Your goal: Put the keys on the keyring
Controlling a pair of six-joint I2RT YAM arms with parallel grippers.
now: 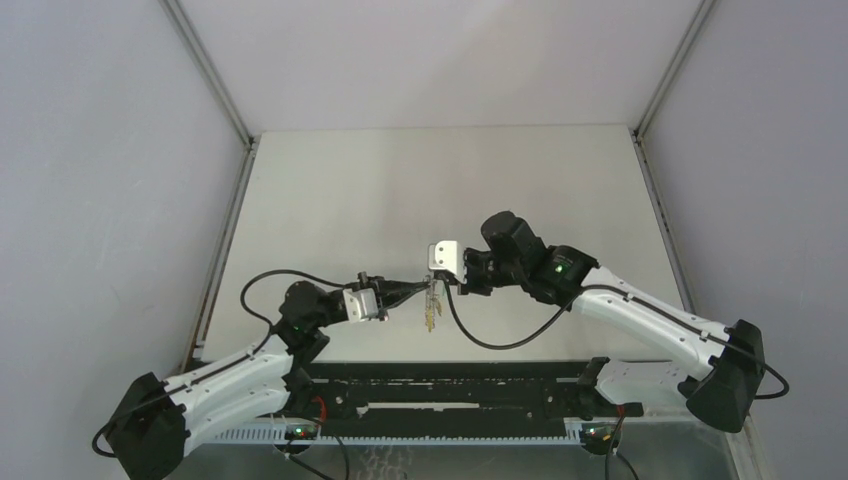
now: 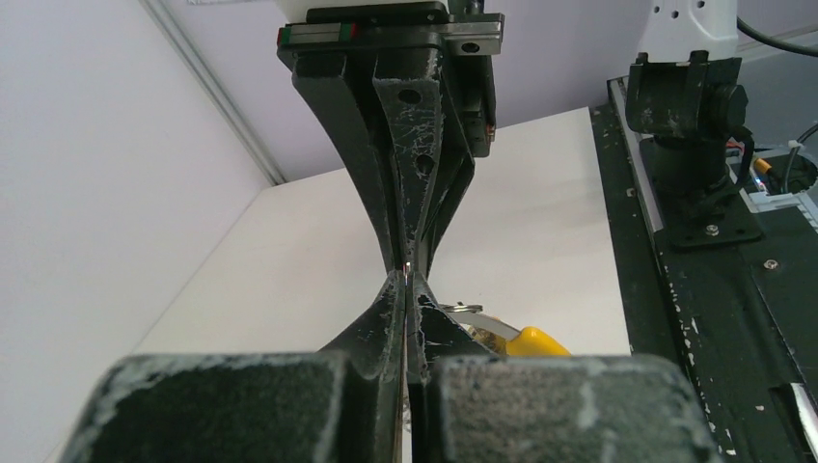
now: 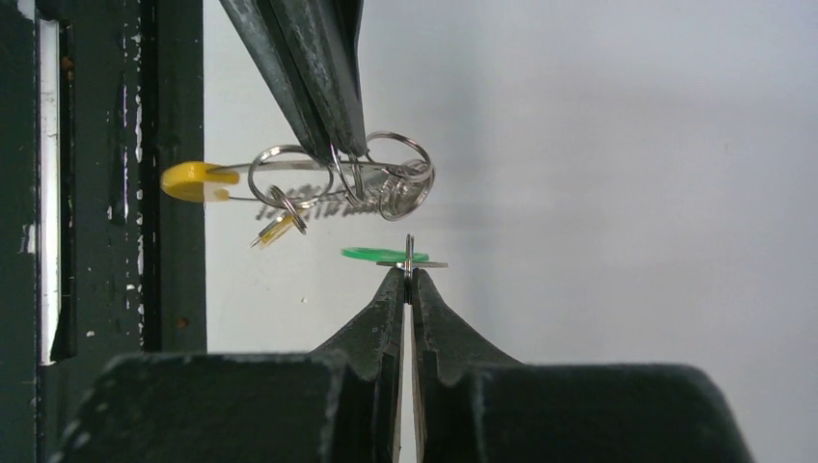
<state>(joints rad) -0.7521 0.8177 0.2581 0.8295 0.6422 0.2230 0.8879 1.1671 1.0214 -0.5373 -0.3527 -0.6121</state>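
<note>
In the right wrist view my left gripper's fingers (image 3: 323, 87) reach down from the top and pinch the keyring (image 3: 410, 188), a cluster of thin silver loops held above the table. The yellow key (image 3: 193, 181) hangs from it to the left. My right gripper (image 3: 408, 275) is shut on the green key (image 3: 384, 255), edge-on just below the keyring and apart from it. In the left wrist view my left gripper (image 2: 407, 282) is shut tip to tip against the right gripper, with the yellow key (image 2: 535, 340) beside it. From above, both grippers (image 1: 425, 291) (image 1: 452, 284) meet over the near middle of the table (image 1: 450, 190).
The black rail with the arm bases (image 1: 450, 395) runs along the near edge. Grey walls enclose the white table on the left, right and back. The right arm's base (image 2: 687, 125) stands at the right of the left wrist view.
</note>
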